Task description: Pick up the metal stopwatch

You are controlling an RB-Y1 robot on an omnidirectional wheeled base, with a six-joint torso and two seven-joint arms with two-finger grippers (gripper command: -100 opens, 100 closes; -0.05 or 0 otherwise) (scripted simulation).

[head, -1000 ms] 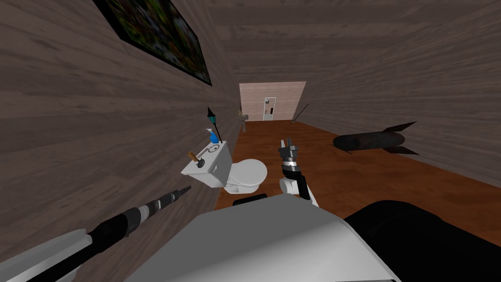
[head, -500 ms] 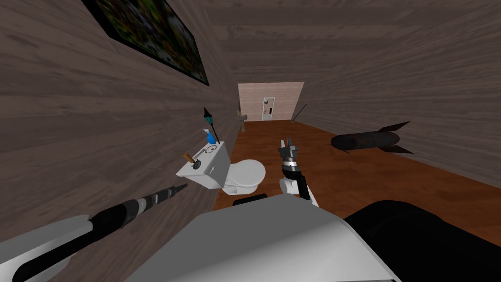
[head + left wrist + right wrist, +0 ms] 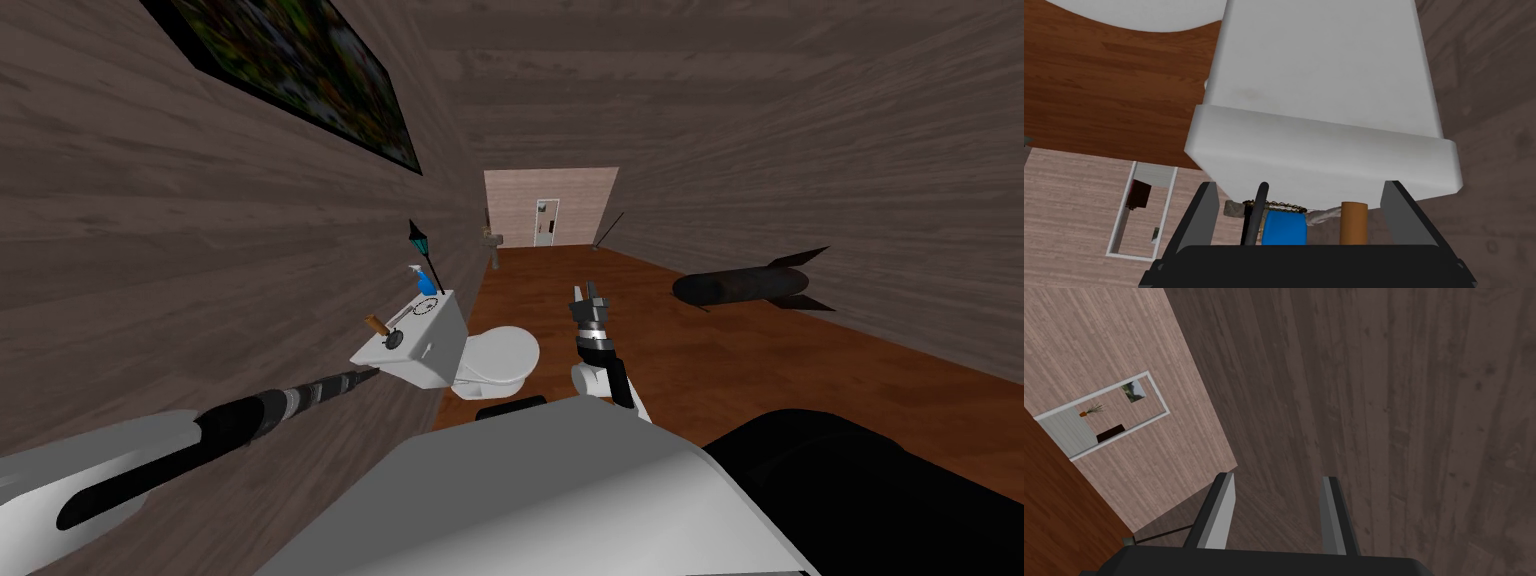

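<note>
Left gripper [image 3: 1300, 184], fingers spread, faced the toilet tank's [image 3: 428, 350] near edge. We saw the stopwatch [image 3: 428, 306] atop the tank's far end. Right gripper [image 3: 588, 294], blades apart and empty, hung beside the tank over open floor [image 3: 720, 365].

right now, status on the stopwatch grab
Left gripper open, at near end of toilet tank. Right gripper open. Stopwatch on its lid, not held. Brown-handled tool lies between.

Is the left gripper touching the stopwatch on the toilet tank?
Apart. Head view shows the left gripper at the near end of the tank and the stopwatch toward its far end.
</note>
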